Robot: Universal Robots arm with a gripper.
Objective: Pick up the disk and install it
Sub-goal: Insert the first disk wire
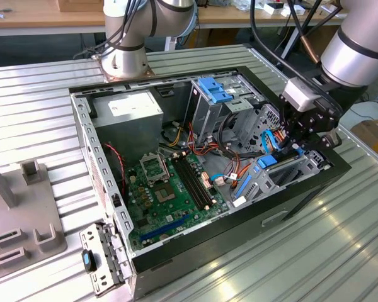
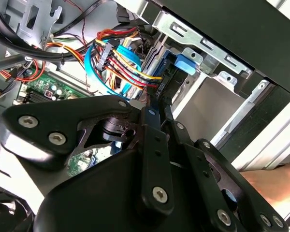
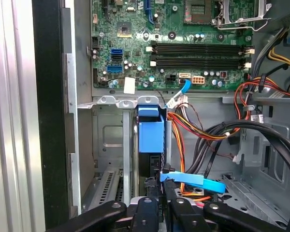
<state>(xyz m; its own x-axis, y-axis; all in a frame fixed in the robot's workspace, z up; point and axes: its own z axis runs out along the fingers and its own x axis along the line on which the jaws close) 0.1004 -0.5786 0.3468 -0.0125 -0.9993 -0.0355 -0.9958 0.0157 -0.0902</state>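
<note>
- Claw (image 1: 294, 150) sits low inside the open computer case (image 1: 315, 189), at the drive bay (image 1: 290, 173) in the corner towards the exterior view's right.
- Disk (image 3: 150, 145): stands on edge in that bay. The first wrist view shows its blue bracket (image 3: 150, 129) uppermost, a dark body below it, and grey bay walls close on both sides.
- Claw state: fingers (image 3: 147, 205) drawn narrow, closed on the disk's near end. In both wrist views the black links converge on the edge of the drive.
- Cables: a flat blue data cable (image 3: 198, 182) crosses just beside the fingertips; the red, yellow and orange power leads (image 2: 118, 50) hang close against the bay.
- Motherboard (image 1: 170, 189) lies clear of the claw, well apart from the bay. Grey power supply (image 1: 129, 113) sits in the far corner, untouched.
- Step in hand, as I judge it: installing. The disk is off the bench and partly down its bay, held by the claw.
- Depth of seating cannot be read from these views.
- Next move calls for a straight push along the bay rails, no tilt, with the blue cable kept from being pinched under the drive.
</note>
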